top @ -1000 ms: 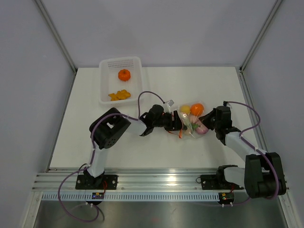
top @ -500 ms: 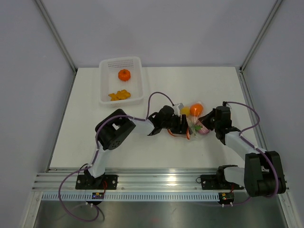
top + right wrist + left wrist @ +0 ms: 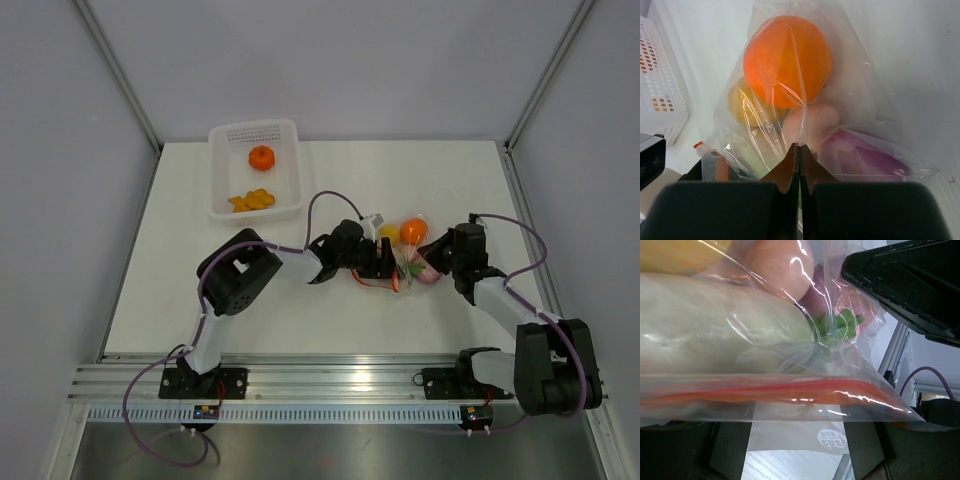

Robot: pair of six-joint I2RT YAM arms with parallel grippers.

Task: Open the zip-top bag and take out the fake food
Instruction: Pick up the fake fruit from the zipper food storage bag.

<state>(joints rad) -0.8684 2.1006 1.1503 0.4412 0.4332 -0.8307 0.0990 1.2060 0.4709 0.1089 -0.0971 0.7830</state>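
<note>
Well inside table (image 3: 450,180) edges: zip-top bag (image 3: 405,258).

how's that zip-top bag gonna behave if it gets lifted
Probably floppy: the zip-top bag is thin, creased film that puckers where the right gripper pinches it. The orange ball and purple onion-like piece inside look loose, so they would likely slump and shift. The glossy film may slip.

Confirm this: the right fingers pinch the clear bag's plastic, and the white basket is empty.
Wrong on the basket. The top external view shows the white basket holding an orange pumpkin-like piece and a yellow-orange piece. The right fingers do pinch the zip-top bag's plastic, per the right wrist view.
</note>
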